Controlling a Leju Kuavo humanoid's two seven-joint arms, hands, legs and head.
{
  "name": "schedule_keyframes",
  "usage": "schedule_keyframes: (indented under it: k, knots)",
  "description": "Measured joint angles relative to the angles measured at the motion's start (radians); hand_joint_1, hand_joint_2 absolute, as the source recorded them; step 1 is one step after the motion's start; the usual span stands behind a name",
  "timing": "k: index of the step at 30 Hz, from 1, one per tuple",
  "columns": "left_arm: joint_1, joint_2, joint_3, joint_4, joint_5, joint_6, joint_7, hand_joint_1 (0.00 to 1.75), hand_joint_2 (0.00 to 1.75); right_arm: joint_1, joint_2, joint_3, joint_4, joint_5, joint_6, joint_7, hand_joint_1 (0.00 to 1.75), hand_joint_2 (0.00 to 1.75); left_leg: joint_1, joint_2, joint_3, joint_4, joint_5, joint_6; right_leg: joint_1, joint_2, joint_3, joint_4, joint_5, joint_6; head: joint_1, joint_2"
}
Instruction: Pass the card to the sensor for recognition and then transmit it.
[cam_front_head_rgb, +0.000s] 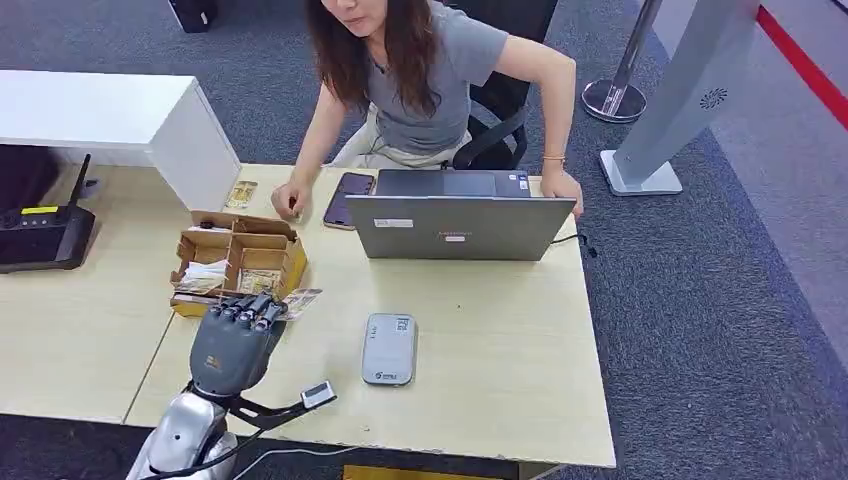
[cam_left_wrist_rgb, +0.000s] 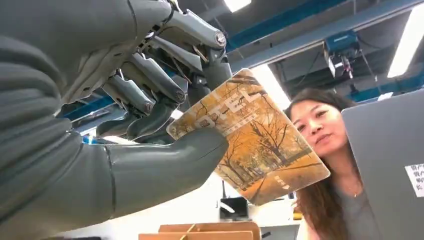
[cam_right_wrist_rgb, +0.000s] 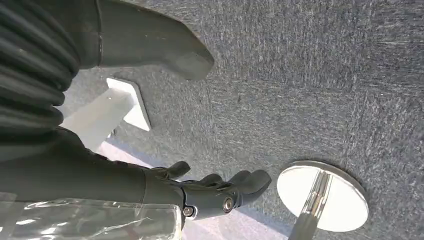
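My left hand (cam_front_head_rgb: 238, 335) hovers over the wooden table just in front of the cardboard box (cam_front_head_rgb: 240, 258), pinching a card with an autumn-tree picture (cam_front_head_rgb: 300, 301). In the left wrist view the card (cam_left_wrist_rgb: 255, 140) sits between the thick thumb (cam_left_wrist_rgb: 165, 162) and the dark fingers (cam_left_wrist_rgb: 165, 85). The grey card sensor (cam_front_head_rgb: 389, 348) lies flat on the table to the right of that hand. My right hand (cam_right_wrist_rgb: 210, 192) hangs over grey carpet, its fingers apart and holding nothing.
A person (cam_front_head_rgb: 420, 70) sits across the table behind a grey laptop (cam_front_head_rgb: 458, 218), a phone (cam_front_head_rgb: 349, 198) beside it. A black device (cam_front_head_rgb: 42, 236) rests at the table's left. A white cabinet (cam_front_head_rgb: 120, 120) stands behind. A stanchion base (cam_right_wrist_rgb: 322, 195) stands on the carpet.
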Motion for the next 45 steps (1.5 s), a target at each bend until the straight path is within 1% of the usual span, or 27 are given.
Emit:
schedule_keyframes:
  k: [5, 8, 13, 17, 22, 28, 31, 35, 42, 45]
  knots:
    - [-0.022, 0.012, -0.035, 0.028, -0.005, 0.0, 0.042, 1.75, 1.75, -0.002, -0.003, 0.015, 0.0, 0.014, 0.007, 0.0, 0.0, 1.75, 0.0, 0.0, 0.0, 0.0, 0.0, 0.0, 0.0, 0.0, 0.0, 0.0, 0.0, 0.0, 0.0, 0.0]
    - [-0.045, 0.019, -0.071, 0.044, -0.005, 0.0, 0.069, 1.75, 1.75, -0.006, -0.004, 0.023, 0.0, 0.017, 0.015, 0.004, 0.0, 1.75, 0.0, 0.0, 0.0, 0.0, 0.0, 0.0, 0.0, 0.0, 0.0, 0.0, 0.0, 0.0, 0.0, 0.0]
    - [-0.071, 0.027, -0.112, 0.064, -0.006, 0.0, 0.084, 1.75, 1.75, -0.007, -0.004, 0.037, 0.0, 0.022, 0.019, 0.012, 0.0, 1.75, 0.0, 0.0, 0.0, 0.0, 0.0, 0.0, 0.0, 0.0, 0.0, 0.0, 0.0, 0.0, 0.0, 0.0]
    - [-0.099, 0.028, -0.154, 0.1, -0.009, 0.0, 0.122, 1.75, 1.75, -0.012, -0.004, 0.046, 0.0, 0.031, 0.023, 0.016, 0.0, 1.75, 0.0, 0.0, 0.0, 0.0, 0.0, 0.0, 0.0, 0.0, 0.0, 0.0, 0.0, 0.0, 0.0, 0.0]
    - [-0.117, 0.028, -0.183, 0.13, -0.01, 0.0, 0.131, 1.75, 1.75, -0.017, -0.004, 0.049, 0.0, 0.031, 0.023, 0.016, 0.0, 1.75, 0.0, 0.0, 0.0, 0.0, 0.0, 0.0, 0.0, 0.0, 0.0, 0.0, 0.0, 0.0, 0.0, 0.0]
    - [-0.123, 0.029, -0.195, 0.151, -0.009, 0.0, 0.131, 1.75, 1.75, -0.017, -0.004, 0.053, 0.0, 0.031, 0.023, 0.016, 0.0, 1.75, 0.0, 0.0, 0.0, 0.0, 0.0, 0.0, 0.0, 0.0, 0.0, 0.0, 0.0, 0.0, 0.0, 0.0]
    - [-0.126, 0.027, -0.201, 0.171, -0.002, 0.0, 0.109, 1.75, 1.75, -0.019, -0.004, 0.059, 0.0, 0.029, 0.022, 0.019, 0.0, 1.75, 0.0, 0.0, 0.0, 0.0, 0.0, 0.0, 0.0, 0.0, 0.0, 0.0, 0.0, 0.0, 0.0, 0.0]
    - [-0.126, 0.016, -0.225, 0.2, -0.006, 0.0, 0.133, 1.75, 1.75, -0.021, -0.004, 0.066, 0.0, 0.026, 0.023, 0.021, 0.0, 1.75, 0.0, 0.0, 0.0, 0.0, 0.0, 0.0, 0.0, 0.0, 0.0, 0.0, 0.0, 0.0, 0.0, 0.0]
    - [-0.126, -0.007, -0.274, 0.25, -0.004, 0.0, 0.135, 1.75, 1.75, -0.03, -0.004, 0.075, 0.0, 0.026, 0.033, 0.024, 0.0, 1.75, 0.0, 0.0, 0.0, 0.0, 0.0, 0.0, 0.0, 0.0, 0.0, 0.0, 0.0, 0.0, 0.0, 0.0]
    - [-0.127, -0.013, -0.282, 0.262, -0.003, 0.0, 0.135, 1.75, 1.75, -0.033, -0.003, 0.078, 0.0, 0.026, 0.034, 0.024, 0.0, 1.75, 0.0, 0.0, 0.0, 0.0, 0.0, 0.0, 0.0, 0.0, 0.0, 0.0, 0.0, 0.0, 0.0, 0.0]
